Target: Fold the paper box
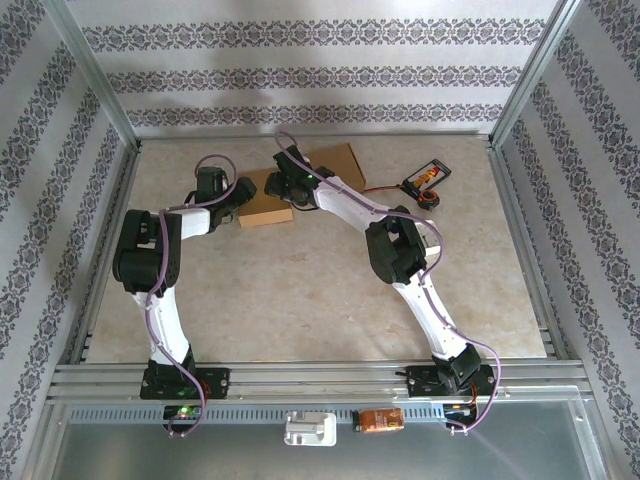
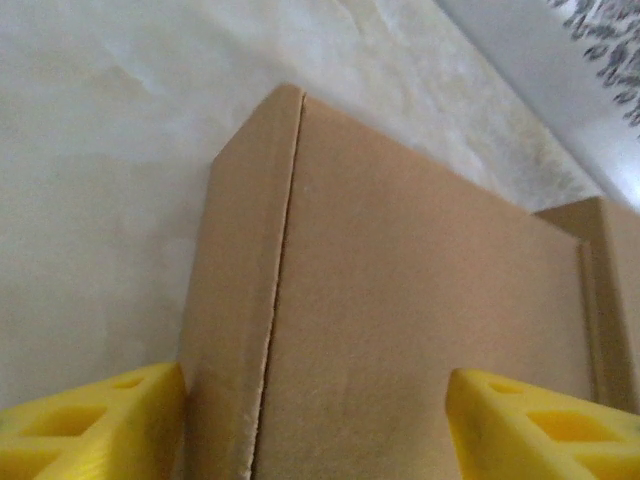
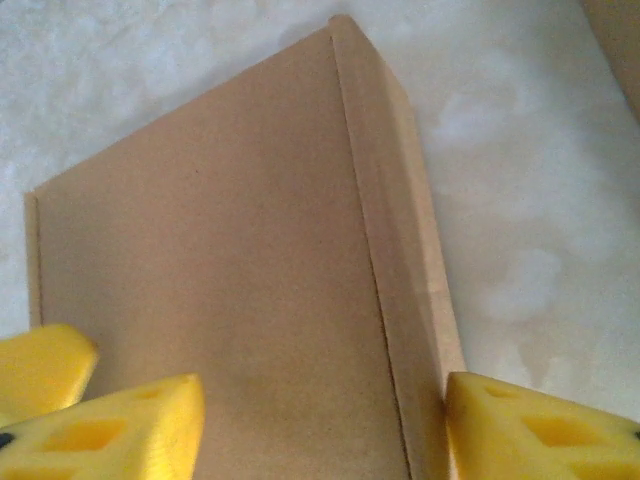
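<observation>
From my seat the paper box (image 1: pixel 340 162) lies flat at the far middle of the worktop (image 1: pixel 300 300), plain brown card, with both arms reaching in over it. In the left wrist view the box (image 2: pixel 400 300) runs up from the bottom edge, a narrow side flap folded along a crease on its left, and a second piece of brown card shows at the right edge. The left gripper (image 2: pixel 315 425) is spread wide: one yellow finger (image 2: pixel 90 425) sits just beside the flap's outer edge and the other is over the card face, pinching nothing that I can see. In the right wrist view the box (image 3: pixel 220 280) has its narrow flap on the right. The right gripper (image 3: pixel 320 430) is spread as well, with one finger (image 3: pixel 540 430) just beside that flap. From above, the left gripper (image 1: pixel 232 197) is at the box's left end and the right gripper (image 1: pixel 283 188) near its right end. A small black and orange item (image 1: pixel 425 185) lies apart to the right.
</observation>
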### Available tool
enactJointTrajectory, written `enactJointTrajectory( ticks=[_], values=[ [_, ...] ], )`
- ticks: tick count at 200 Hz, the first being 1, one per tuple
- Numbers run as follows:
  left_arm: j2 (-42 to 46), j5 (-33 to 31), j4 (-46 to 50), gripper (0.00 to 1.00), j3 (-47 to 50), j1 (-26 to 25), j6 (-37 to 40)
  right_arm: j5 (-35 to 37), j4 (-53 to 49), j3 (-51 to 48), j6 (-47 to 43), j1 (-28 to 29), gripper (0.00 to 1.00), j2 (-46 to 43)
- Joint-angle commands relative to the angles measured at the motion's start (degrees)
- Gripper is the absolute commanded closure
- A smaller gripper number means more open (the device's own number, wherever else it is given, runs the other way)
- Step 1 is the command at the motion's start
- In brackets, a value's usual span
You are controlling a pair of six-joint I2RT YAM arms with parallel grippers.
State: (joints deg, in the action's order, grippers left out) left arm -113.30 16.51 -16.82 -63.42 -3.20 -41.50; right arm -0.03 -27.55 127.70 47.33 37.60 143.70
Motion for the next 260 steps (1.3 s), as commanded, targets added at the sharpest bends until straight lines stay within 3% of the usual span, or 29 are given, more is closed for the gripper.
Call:
enactJointTrajectory(
  ticks=[1, 23, 64, 107, 122, 165, 182, 199, 233, 246, 260],
  values=[
    [2.7, 2.4, 7.6, 0.27, -0.1, 0.0, 2.8, -0.3, -4.1, 2.8, -3.8, 0.8, 0.23, -5.5],
    [7.8, -1.0, 10.8, 0.22, 0.4, 0.5, 4.8, 1.2, -6.3, 2.4, -6.4, 0.3, 0.11, -10.4],
    [23.2, -4.3, 17.3, 0.17, 2.0, 0.6, 9.2, 3.2, -5.3, -7.9, -14.1, -0.5, 0.07, -25.4],
    [47.6, -3.8, 16.9, 0.05, 15.9, 0.6, 15.6, 6.6, 3.9, -38.5, -24.8, -4.0, 0.05, -50.8],
    [55.7, -6.7, 16.2, 0.0, 22.2, 0.6, 17.8, 9.6, 7.4, -49.5, -26.8, -6.2, 0.02, -59.5],
    [72.9, -16.5, 15.1, 0.0, 37.0, 0.5, 25.5, 6.6, 19.6, -78.2, -27.7, -17.9, 0.02, -80.6],
    [75.5, -20.6, 12.7, 0.0, 41.2, 0.6, 26.6, 6.9, 23.7, -87.4, -27.0, -23.4, 0.02, -86.2],
    [76.0, -20.4, 7.7, 0.0, 45.2, 0.6, 29.6, 7.9, 28.6, -96.1, -27.9, -28.4, 0.02, -90.2],
    [72.4, -20.5, -2.9, 0.0, 51.2, 0.6, 36.0, 16.6, 35.0, -106.5, -40.0, -32.4, 0.02, -93.4],
    [68.0, -20.3, -6.4, 0.0, 51.5, 0.7, 37.6, 15.8, 43.6, -111.4, -44.8, -34.0, 0.02, -91.3],
    [61.6, -18.5, -12.8, 0.0, 51.7, 1.3, 38.1, 8.9, 55.7, -114.1, -46.2, -37.3, 0.02, -85.5]
  ],
)
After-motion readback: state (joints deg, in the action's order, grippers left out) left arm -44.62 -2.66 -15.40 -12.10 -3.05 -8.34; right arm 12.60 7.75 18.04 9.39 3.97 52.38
